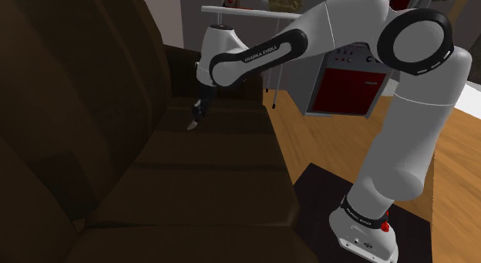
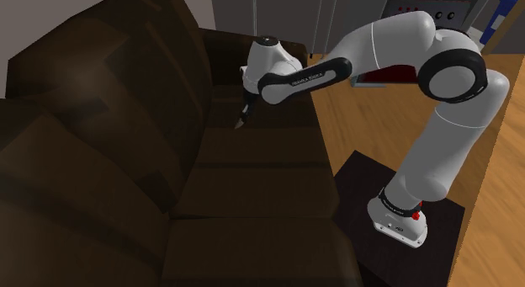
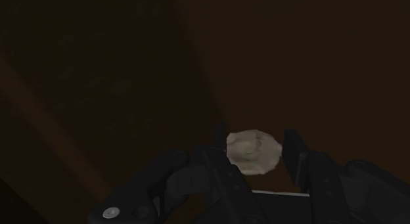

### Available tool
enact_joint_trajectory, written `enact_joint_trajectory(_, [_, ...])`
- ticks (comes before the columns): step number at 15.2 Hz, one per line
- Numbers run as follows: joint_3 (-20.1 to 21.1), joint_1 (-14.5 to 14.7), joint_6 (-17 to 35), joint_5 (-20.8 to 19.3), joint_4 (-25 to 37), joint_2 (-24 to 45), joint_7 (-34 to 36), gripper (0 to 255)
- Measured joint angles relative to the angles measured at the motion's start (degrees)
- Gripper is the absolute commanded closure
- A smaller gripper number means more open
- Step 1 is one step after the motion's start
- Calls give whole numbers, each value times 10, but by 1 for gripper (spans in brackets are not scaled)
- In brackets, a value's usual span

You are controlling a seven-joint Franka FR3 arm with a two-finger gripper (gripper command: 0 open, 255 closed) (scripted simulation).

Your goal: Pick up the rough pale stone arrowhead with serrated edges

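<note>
I see the pale arrowhead (image 3: 254, 150) clasped between my gripper's (image 3: 256, 140) fingers, at the dark brown sofa's (image 1: 208, 169) far seat cushion. In the shoulder view, the stand (image 1: 320, 193) lies at four o'clock from it.

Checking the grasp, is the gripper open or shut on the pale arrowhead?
Shut on it: the gripper clasps the arrowhead, a black finger touching each side.
</note>
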Motion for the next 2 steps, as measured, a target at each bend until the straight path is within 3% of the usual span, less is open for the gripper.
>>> enact_joint_trajectory(2, [0,0,-12,1,7,-4,-1,255])
